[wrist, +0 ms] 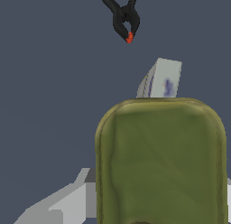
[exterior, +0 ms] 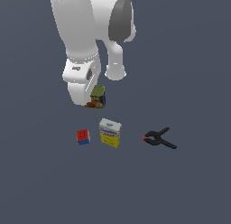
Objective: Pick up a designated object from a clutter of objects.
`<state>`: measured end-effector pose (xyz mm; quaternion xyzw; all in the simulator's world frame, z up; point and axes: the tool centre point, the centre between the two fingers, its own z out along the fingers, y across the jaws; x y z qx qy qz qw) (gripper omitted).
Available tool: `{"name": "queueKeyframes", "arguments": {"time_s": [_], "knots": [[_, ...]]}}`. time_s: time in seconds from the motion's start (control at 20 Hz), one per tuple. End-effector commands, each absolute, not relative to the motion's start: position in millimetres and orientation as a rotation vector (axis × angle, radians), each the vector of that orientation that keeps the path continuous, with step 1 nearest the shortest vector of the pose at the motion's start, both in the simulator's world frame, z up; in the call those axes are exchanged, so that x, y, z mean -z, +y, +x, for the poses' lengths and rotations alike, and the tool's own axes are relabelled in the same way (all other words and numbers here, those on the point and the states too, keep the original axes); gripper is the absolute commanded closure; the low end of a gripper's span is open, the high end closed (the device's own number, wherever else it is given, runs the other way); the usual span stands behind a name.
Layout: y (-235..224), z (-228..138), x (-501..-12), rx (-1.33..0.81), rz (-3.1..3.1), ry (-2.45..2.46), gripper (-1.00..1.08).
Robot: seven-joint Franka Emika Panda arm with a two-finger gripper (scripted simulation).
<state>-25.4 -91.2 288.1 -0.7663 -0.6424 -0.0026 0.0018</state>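
Sitting right under the arm's wrist, the can (exterior: 98, 96) shows its olive-green top and dark blue side with red-orange and yellow marks.

In the wrist view the can's green top (wrist: 160, 162) fills about a third of the picture, with a pale grey finger (wrist: 67, 203) of the gripper (exterior: 92, 101) beside it; the exterior view hides the fingertips behind the white hand, so whether they are clamped on the can or apart cannot be told. Nearer the exterior camera lie the other things on the dark grey floor (exterior: 189, 187): the yellow-white-blue box (exterior: 110, 133) near the can, the red-and-blue cube (exterior: 83, 137) just beside the box toward the exterior view's left, and the black clamp (exterior: 159, 138) with its orange tip well apart toward the exterior view's right.
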Motion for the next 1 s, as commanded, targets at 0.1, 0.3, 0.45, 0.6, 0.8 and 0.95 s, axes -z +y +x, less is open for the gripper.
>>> {"name": "queueKeyframes", "arguments": {"time_s": [0.1, 0.3, 0.45, 0.6, 0.8, 0.95], "knots": [[-137, -26, -327, 0.008, -2.406, -2.018, 1.08], [-173, -25, -356, 0.004, -2.407, -2.018, 1.08], [-194, -24, -373, 0.002, -2.407, -2.018, 1.08], [-209, -23, -386, 0.001, -2.407, -2.018, 1.08], [-224, -22, -397, 0.000, -2.407, -2.019, 1.08], [-230, -21, -402, 0.000, -2.407, -2.019, 1.08]]}}
